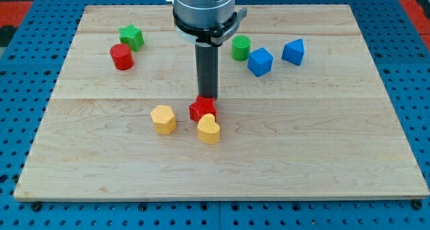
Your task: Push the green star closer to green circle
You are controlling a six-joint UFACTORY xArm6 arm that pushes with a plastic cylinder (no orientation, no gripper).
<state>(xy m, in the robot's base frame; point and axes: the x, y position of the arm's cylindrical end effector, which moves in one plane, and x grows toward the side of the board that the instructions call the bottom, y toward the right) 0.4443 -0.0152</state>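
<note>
The green star (132, 36) lies at the upper left of the wooden board (322, 149), just above a red cylinder (121, 56). The green circle (241, 48) stands right of centre near the view's top, touching a blue cube (260, 61). My tip (207, 97) comes down in the middle of the board, right behind a red star (203, 109), far from both green blocks. The rod hangs from the arm's round grey head at the view's top.
A yellow heart (209, 129) touches the red star's lower right. A yellow hexagon-like block (163, 119) lies to the left of them. A second blue block (293, 52) sits right of the blue cube. Blue pegboard surrounds the board.
</note>
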